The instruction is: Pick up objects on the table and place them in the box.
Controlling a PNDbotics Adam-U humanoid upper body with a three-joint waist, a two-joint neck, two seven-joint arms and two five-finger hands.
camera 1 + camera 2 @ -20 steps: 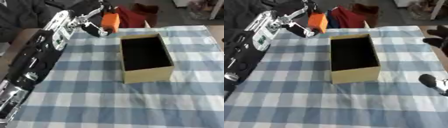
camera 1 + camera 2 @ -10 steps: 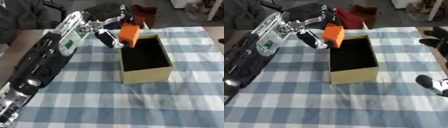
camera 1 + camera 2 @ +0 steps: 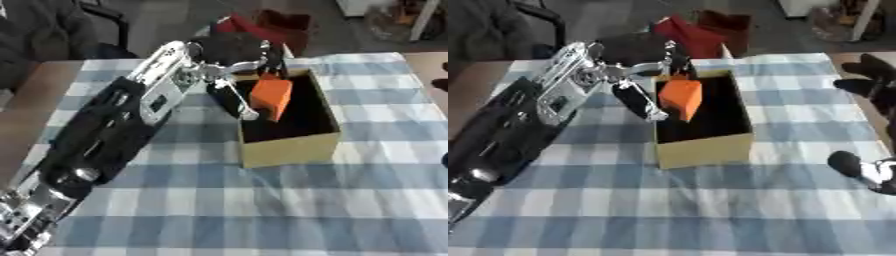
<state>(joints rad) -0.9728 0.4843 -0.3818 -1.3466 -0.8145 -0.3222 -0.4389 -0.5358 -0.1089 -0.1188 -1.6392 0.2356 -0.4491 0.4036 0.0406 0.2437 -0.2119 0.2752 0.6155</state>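
An orange block (image 3: 270,98) hangs over the dark inside of the open cardboard box (image 3: 289,145), near its left wall. My left hand (image 3: 234,60) is shut on the orange block from above and from the left. The left arm stretches from the lower left corner across the checked cloth to the box. My right hand (image 3: 870,77) shows at the right edge of the right eye view, dark, away from the box; I cannot make out how its fingers stand.
A blue and white checked cloth (image 3: 227,200) covers the table. Red fabric (image 3: 249,27) lies on a chair past the table's far edge. The bare wooden table edge (image 3: 26,105) shows at left. A dark rounded part of my right arm (image 3: 859,167) sits at the right.
My left hand has carried the orange block rightward and down, from beside the box's far left corner to over its inside. The camera has also shifted.
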